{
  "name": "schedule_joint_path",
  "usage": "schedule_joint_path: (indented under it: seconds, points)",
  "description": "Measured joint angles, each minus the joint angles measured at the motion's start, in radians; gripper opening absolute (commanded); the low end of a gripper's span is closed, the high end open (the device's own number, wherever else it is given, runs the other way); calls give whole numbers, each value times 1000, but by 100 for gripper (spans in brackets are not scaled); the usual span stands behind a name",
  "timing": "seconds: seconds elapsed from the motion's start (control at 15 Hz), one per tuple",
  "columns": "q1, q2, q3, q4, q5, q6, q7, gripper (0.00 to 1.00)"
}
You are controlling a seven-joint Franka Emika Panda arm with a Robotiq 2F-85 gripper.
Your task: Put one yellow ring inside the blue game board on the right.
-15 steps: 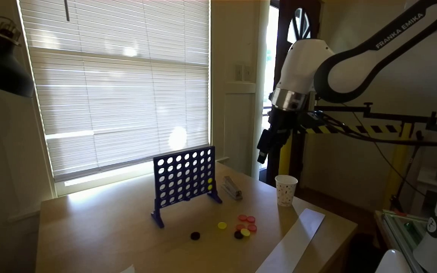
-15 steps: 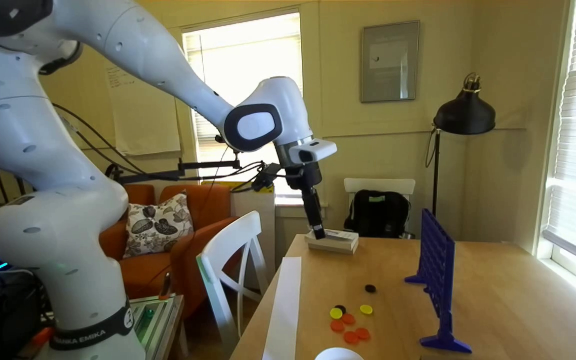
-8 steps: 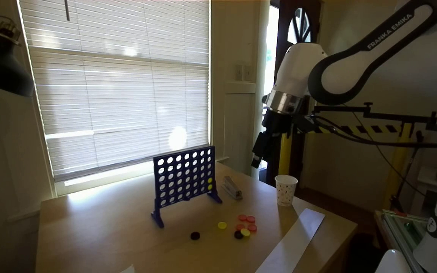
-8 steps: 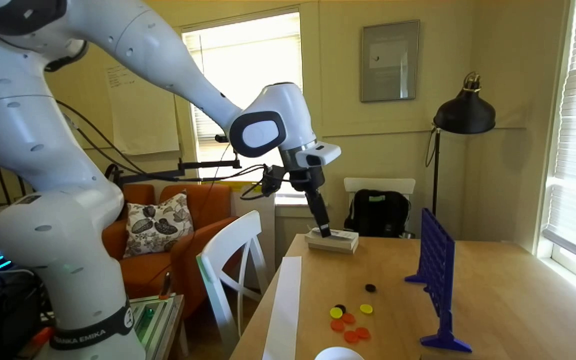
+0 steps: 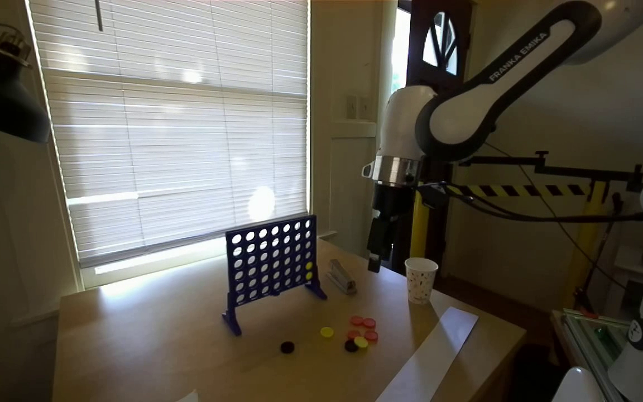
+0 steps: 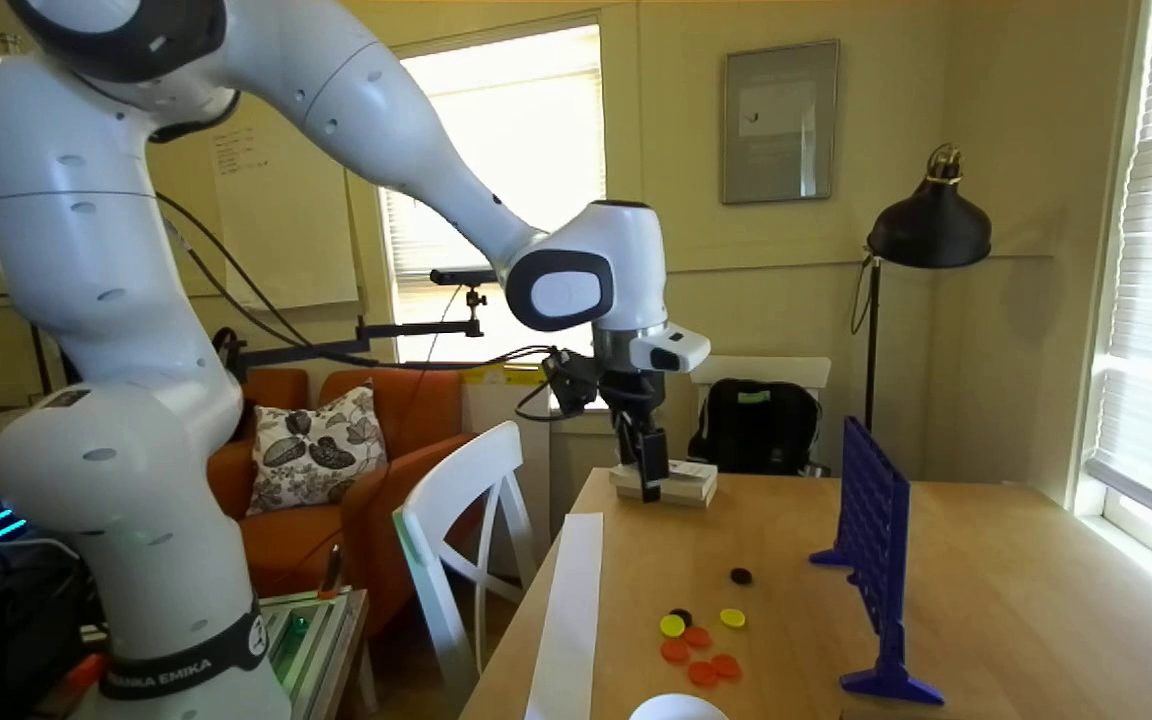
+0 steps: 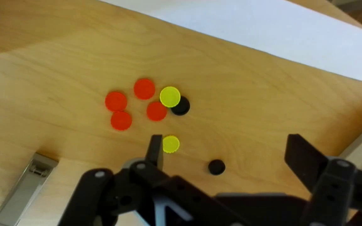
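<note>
End effector (image 7: 225,137) spread, lower wrist view; yellow ring (image 7: 171,144) below center (flat on desk (image 7: 253,100)); blue game board (image 6: 878,525) upright at right, exterior view.

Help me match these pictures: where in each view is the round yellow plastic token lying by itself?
In an exterior view: yellow token, low, central.
In an exterior view: yellow token, low, right of centre.
Wrist view: yellow token, below centre.
Shared landmark: long white paper strip.

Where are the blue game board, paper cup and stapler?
Blue game board (image 5: 270,261): an exterior view, grid between holes.
Paper cup (image 5: 421,285): an exterior view, patterned side.
Stapler (image 7: 25,191): the wrist view, grey top.
</note>
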Motion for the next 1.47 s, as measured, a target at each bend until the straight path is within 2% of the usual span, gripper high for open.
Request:
schedule_joint_path:
  seconds: [0.13, 0.33, 0.67, 1.0, 1.47]
  points:
    - [-3, 50, -2, 38, -5, -52, -5, 100]
    - [-9, 123, -3, 75, -29, -53, -4, 100]
    - [-14, 215, -4, 98, -132, 58, 0, 100]
    - [-14, 294, -4, 99, -155, 210, -1, 100]
    - [-14, 303, -4, 99, -155, 217, 0, 100]
